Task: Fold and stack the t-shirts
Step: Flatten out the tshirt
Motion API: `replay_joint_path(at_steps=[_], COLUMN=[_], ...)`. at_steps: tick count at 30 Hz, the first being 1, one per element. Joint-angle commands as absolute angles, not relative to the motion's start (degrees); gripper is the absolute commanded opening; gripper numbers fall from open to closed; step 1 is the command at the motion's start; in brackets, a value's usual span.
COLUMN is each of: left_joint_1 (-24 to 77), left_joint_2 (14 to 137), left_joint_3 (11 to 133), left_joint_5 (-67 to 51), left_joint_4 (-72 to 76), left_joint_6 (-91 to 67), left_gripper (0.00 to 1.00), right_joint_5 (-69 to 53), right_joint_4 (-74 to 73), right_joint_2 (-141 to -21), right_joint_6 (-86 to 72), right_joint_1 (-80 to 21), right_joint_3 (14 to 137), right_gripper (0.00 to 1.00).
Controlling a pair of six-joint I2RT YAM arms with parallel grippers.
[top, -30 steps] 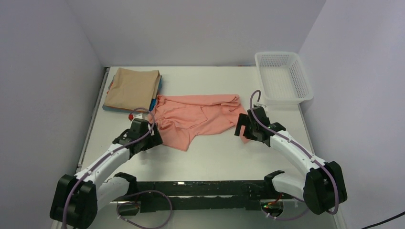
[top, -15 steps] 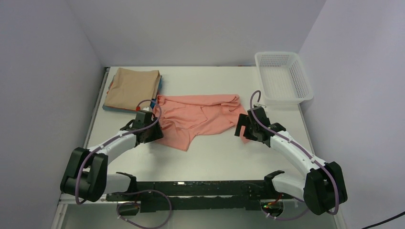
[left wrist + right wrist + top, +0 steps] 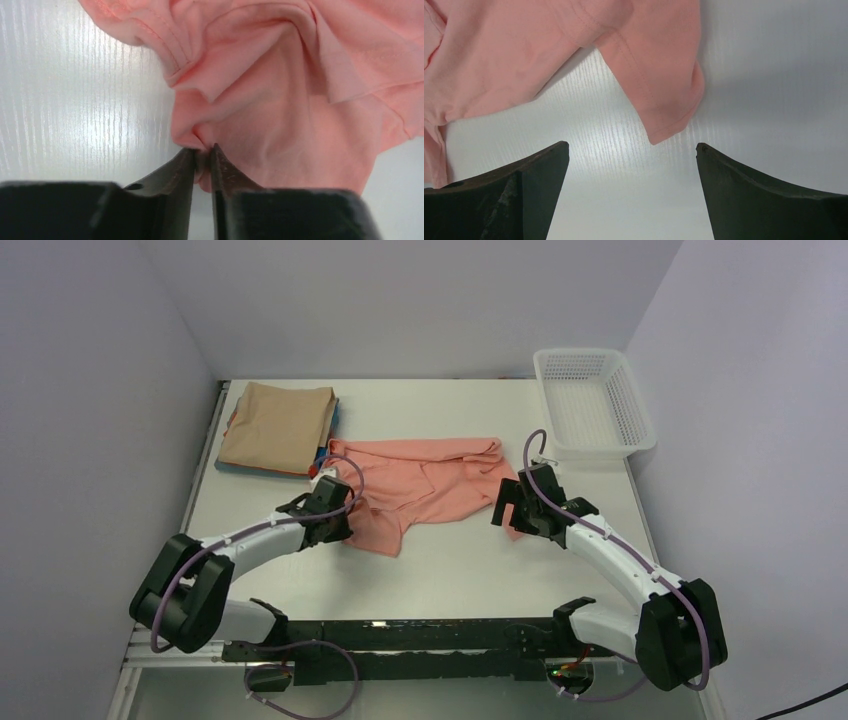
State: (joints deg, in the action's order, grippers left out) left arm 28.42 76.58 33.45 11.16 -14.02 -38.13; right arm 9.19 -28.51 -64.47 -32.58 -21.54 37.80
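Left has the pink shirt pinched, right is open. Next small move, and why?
Probably lower the right gripper and close on the hemmed corner showing between its open fingers. The left gripper is shut on a fold of the pink t-shirt, which lies crumpled; a second hold would let both arms spread it flat.

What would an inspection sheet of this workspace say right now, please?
Surface: white table, no spills seen.
Job's things: pink shirt crumpled mid-table; tan shirt folded, topping other folded shirts at far left.
Clutter: white basket at far right corner, looks empty.
Grippers: left gripper shut on the pink shirt's near edge; right gripper open above its right corner.
Cables: purple cables loop up at each wrist.
Surroundings: plain walls on three sides.
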Motion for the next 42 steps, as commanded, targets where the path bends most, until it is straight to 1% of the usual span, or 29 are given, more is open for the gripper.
replay_joint_path(at_steps=[1,2,4,8,14,20,23,25,29,31,33,34,36,42], left_joint_1=[30.57,31.07,32.24,32.87,32.84,32.81,32.85,32.83,32.86,32.8,32.87,32.82,32.81,32.86], left_joint_2=[81.56,82.06,81.77,77.49,72.43,70.54,70.16,70.18,69.49,68.84,67.89,67.26,66.39,62.28], left_joint_3=[33.35,33.72,34.08,33.26,33.16,32.49,32.16,32.25,32.37,32.47,32.12,31.88,31.43,29.04], left_joint_5=[12.64,13.4,14.17,14.92,19.6,21.25,21.55,22.07,22.37,22.11,21.54,20.96,19.76,18.84], left_joint_4=[-20.6,-21.21,-21.78,-22.86,-27.87,-28.8,-28.54,-28.78,-29.24,-29.04,-28.07,-27.37,-26.14,-22.49], left_joint_6=[-41.81,-42.09,-42.29,-43.08,-44.27,-44.84,-44.89,-44.88,-45.29,-45.22,-45.02,-44.6,-44.28,-43.54], left_gripper=[0.04,0.0,0.0,0.0,0.0,0.0,0.0,0.0,0.0,0.0,0.0,0.0,0.0,0.0], right_joint_5=[10.84,11.01,11.47,11.57,12.81,14.41,11.52,12.44,12.79,13.12,13.63,14.03,14.96,10.24], right_joint_4=[-29.43,-29.81,-30.45,-31.5,-30.28,-28.34,-25.25,-25.24,-26.38,-27.39,-28.81,-29.43,-30.49,-28.16], right_joint_2=[-63.36,-63.36,-62.99,-63.05,-69.25,-77.81,-80.32,-81.85,-83.37,-82.79,-81.64,-81.01,-79.53,-76.91], right_joint_6=[-32.61,-32.61,-32.6,-32.65,-32.2,-34.74,-34.17,-34.93,-36.07,-36.71,-37.31,-37.66,-38.38,-37.31], right_joint_1=[-21.79,-21.79,-21.77,-21.94,-24.2,-23.94,-22.74,-22.46,-21.93,-21.97,-21.95,-22.01,-21.96,-21.98], right_joint_3=[38.23,38.35,38.41,38.16,39.43,41.88,41.7,41.86,41.54,40.93,40.05,39.71,38.87,37.46], right_gripper=[1.0,1.0,1.0,0.99,0.91,0.81,0.71,0.69,0.61,0.55,0.53,0.48,0.34,0.08])
